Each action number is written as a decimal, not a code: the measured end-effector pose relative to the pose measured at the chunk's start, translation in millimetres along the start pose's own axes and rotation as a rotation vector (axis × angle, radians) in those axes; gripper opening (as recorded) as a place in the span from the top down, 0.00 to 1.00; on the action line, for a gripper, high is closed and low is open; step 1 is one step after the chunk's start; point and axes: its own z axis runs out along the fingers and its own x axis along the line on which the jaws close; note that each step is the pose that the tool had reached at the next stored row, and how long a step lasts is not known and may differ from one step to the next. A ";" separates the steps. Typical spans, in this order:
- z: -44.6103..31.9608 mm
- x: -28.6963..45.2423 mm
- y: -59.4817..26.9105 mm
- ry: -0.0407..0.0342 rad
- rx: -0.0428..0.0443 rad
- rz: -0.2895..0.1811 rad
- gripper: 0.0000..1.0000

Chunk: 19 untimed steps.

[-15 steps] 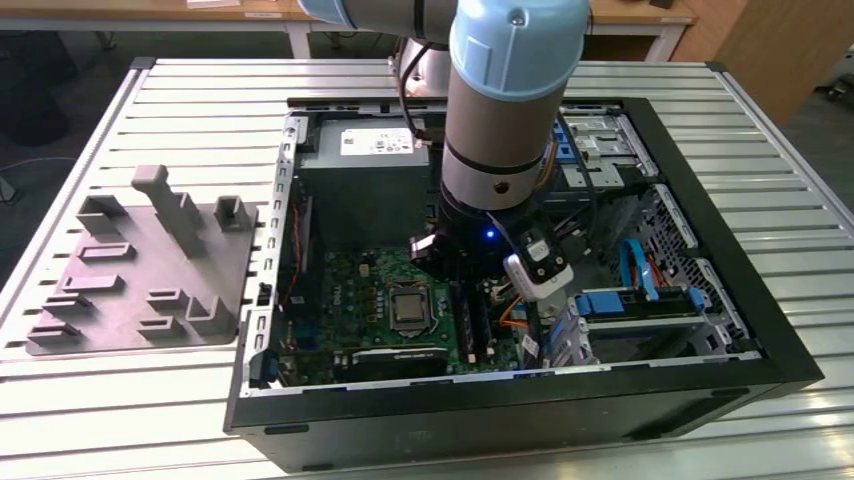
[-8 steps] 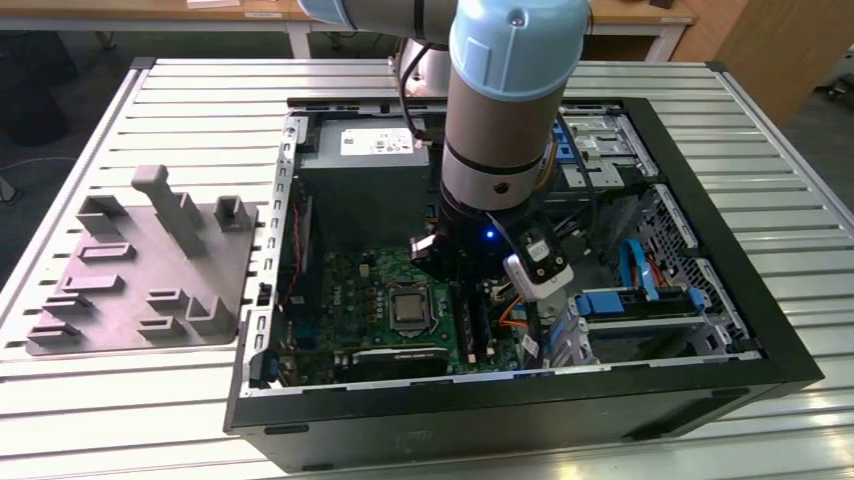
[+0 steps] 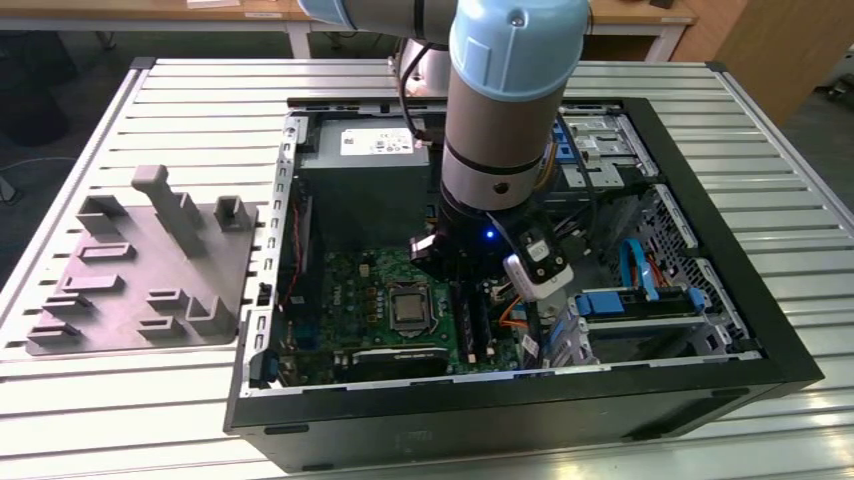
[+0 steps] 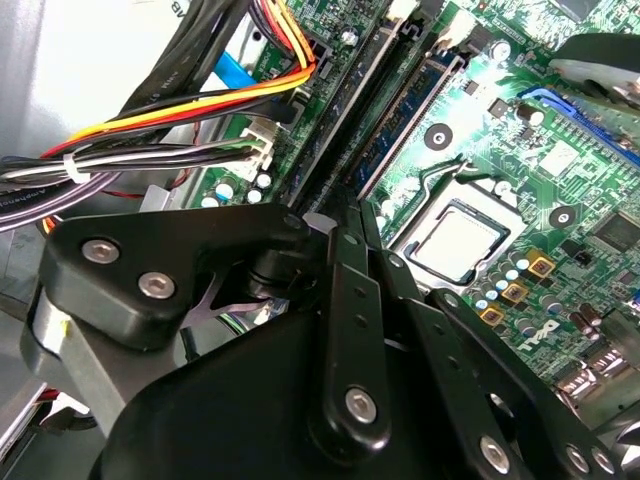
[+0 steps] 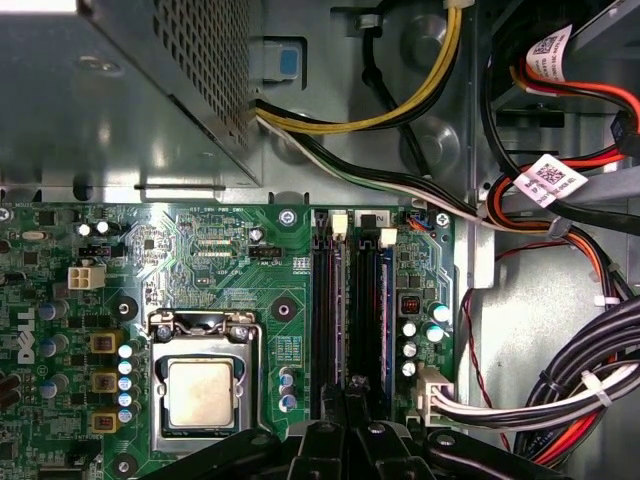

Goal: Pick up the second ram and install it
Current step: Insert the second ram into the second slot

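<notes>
A slatted metal desk [image 3: 747, 130] carries an open computer case [image 3: 694, 380], and beside it, toward the exterior view's left, sits a grey holder tray [image 3: 134, 270] with upright slots. The arm [image 3: 514, 120] reaches down into the case over the green motherboard [image 5: 220, 250], its wrist above the memory area. On the board the processor [image 5: 203, 396] sits in its socket, and just beside it run the long parallel memory slots [image 5: 332, 310]. A blue-tinted ram [image 5: 365, 310] stands seated in one slot in the first wrist view, with another ram [image 4: 415, 120] visible along the slots in the second wrist view. The gripper [image 4: 350, 250] hangs directly above these slots; its fingers [image 4: 352, 300] look pressed close together, though whether they clasp anything cannot be told.
</notes>
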 end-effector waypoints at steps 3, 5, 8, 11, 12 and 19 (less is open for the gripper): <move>0.1 0.0 0.0 0.0000 0.0000 0.000 0.89; 0.3 0.0 0.1 -0.0002 -0.0008 0.000 0.88; 0.3 0.0 0.1 -0.0002 -0.0005 0.000 0.82; -0.8 -0.1 0.1 -0.0003 -0.0005 0.000 0.82; -2.3 -0.1 0.2 -0.0006 -0.0014 0.000 0.82; -23.3 -0.4 0.1 0.0000 -0.0001 0.000 0.82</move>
